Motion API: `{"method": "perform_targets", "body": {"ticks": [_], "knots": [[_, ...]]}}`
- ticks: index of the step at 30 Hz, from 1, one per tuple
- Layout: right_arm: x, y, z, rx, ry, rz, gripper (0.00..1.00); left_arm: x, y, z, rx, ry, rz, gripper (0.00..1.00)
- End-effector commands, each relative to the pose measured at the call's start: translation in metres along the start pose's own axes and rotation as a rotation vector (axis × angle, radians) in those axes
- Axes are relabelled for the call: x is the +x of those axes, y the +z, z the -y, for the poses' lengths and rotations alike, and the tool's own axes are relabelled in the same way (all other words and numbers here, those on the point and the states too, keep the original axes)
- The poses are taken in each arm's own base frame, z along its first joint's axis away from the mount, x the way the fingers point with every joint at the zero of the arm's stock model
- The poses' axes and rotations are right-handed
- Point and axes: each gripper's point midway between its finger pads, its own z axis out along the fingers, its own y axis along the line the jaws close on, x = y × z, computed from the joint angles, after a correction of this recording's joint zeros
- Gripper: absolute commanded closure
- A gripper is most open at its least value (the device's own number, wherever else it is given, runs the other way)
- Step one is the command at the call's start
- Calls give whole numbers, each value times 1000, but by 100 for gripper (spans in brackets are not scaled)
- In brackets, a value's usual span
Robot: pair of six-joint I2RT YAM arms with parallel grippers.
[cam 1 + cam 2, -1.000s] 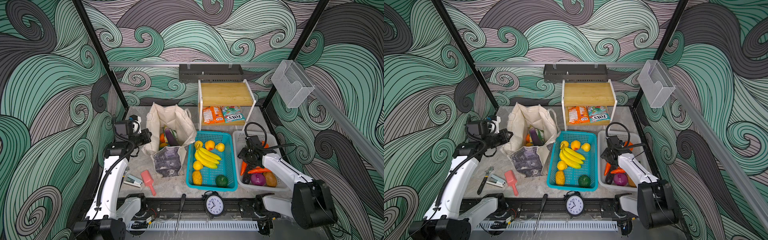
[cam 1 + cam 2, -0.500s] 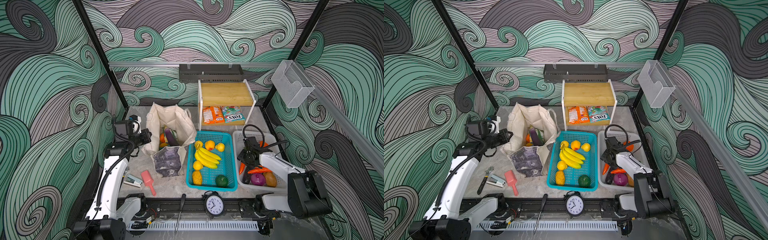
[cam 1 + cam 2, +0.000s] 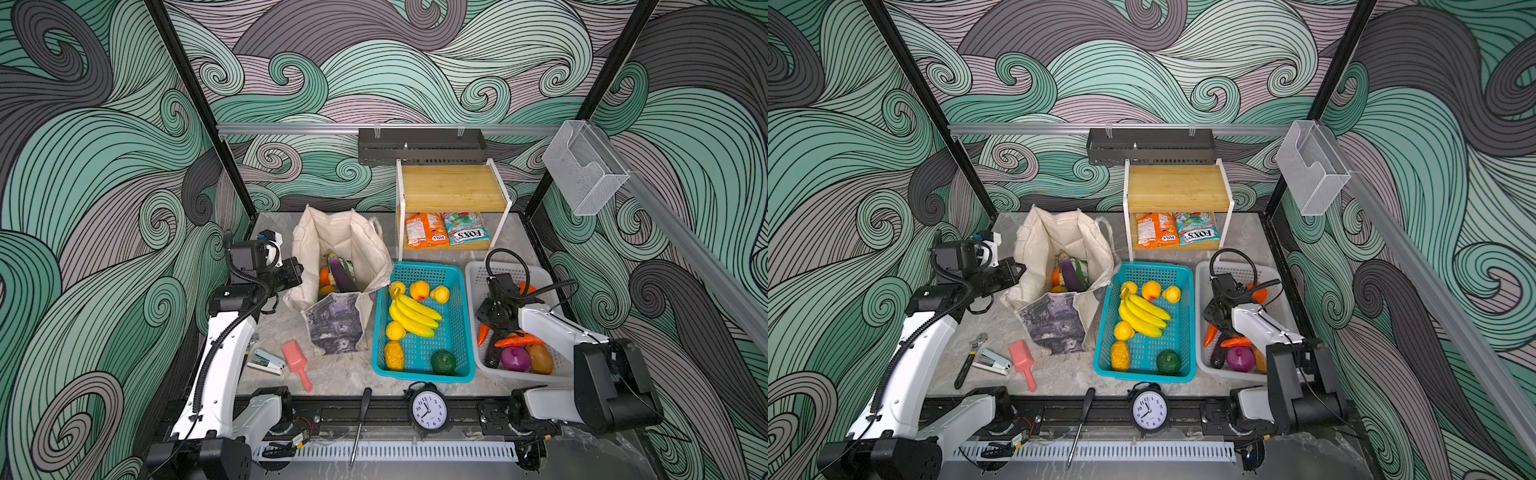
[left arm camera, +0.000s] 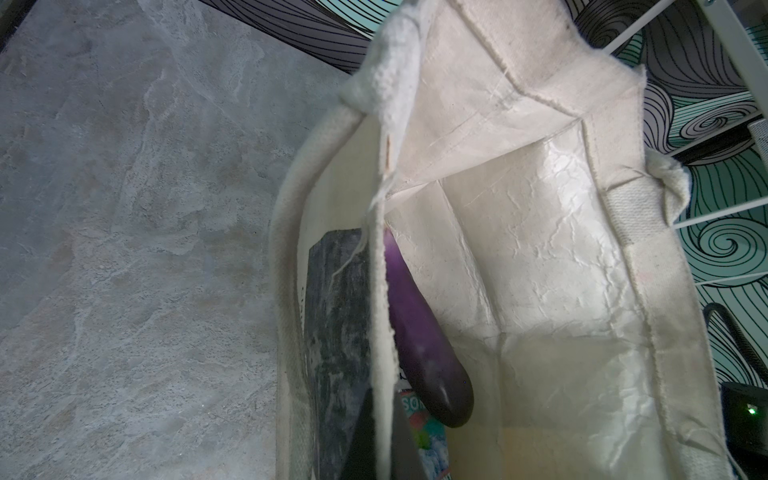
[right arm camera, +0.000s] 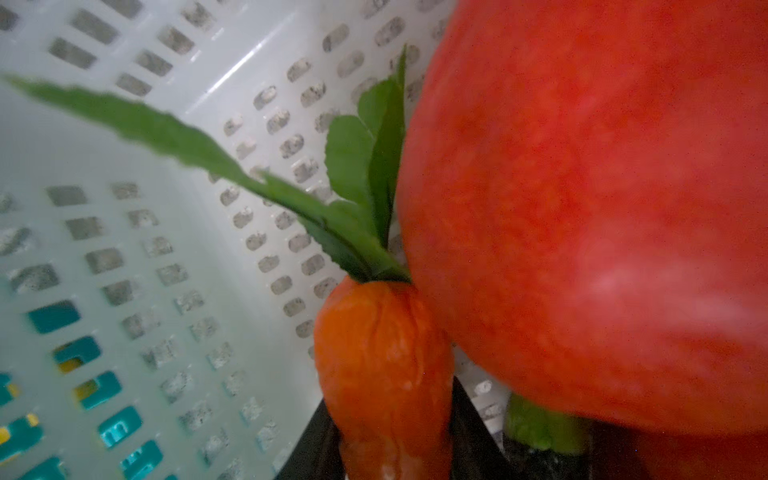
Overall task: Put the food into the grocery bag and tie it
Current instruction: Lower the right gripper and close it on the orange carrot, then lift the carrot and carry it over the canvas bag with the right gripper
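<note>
now, with the left gripper (image 3: 296, 274) pinching the rim of the grocery bag (image 3: 353, 245) at centre-left and the right gripper (image 5: 390, 449) clamped on the leafy carrot (image 5: 382, 365) in the white basket (image 3: 478, 274) at right, best lift it straight up.

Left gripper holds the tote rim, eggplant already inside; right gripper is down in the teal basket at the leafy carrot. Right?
One slip: the right gripper is in the white basket, not the teal one. The right wrist view shows white perforated walls behind the carrot between its fingers. The rest stands: left gripper on the grocery bag rim, eggplant inside.
</note>
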Motion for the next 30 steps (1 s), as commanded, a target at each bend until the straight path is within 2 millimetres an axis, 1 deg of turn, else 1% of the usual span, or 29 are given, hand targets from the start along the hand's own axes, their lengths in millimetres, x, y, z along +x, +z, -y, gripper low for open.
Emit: {"method": "perform_targets", "body": {"ticks": [1,5,7,13,16,18,19,20,22,27,28,30], "knots": [[-1,-9,0,-21,21,20,68,1,-3,-1,-6,-2,2,100],[-10,-28,-6,-78,15,86,69,0,-4,-1,-8,-2,3,100],[-15,-37,-8,-106,15,121,71,1,-3,0,-5,-2,3,100],[-29,-72,-15,-193,1,226,70,1,-3,0,-4,-2,3,100],[-37,-95,-22,-274,-25,308,70,1,-3,0,-5,-2,3,100],[-41,-112,-25,-348,-35,387,70,1,-4,0,-3,-2,2,100],[-46,-121,-28,-386,-28,434,71,1,-4,0,-2,-1,4,100],[-48,-130,-29,-416,-25,466,75,0,-4,0,-4,-2,5,100],[-51,-146,-31,-460,-22,508,77,1,-4,0,-5,-3,2,100],[-54,-179,-50,-568,-65,520,80,1,-3,1,1,-1,3,100],[-54,-186,-58,-600,-84,508,82,2,-3,0,1,-3,-2,100],[-56,-201,-73,-667,-106,490,83,2,-3,1,1,-4,-6,100]]}}
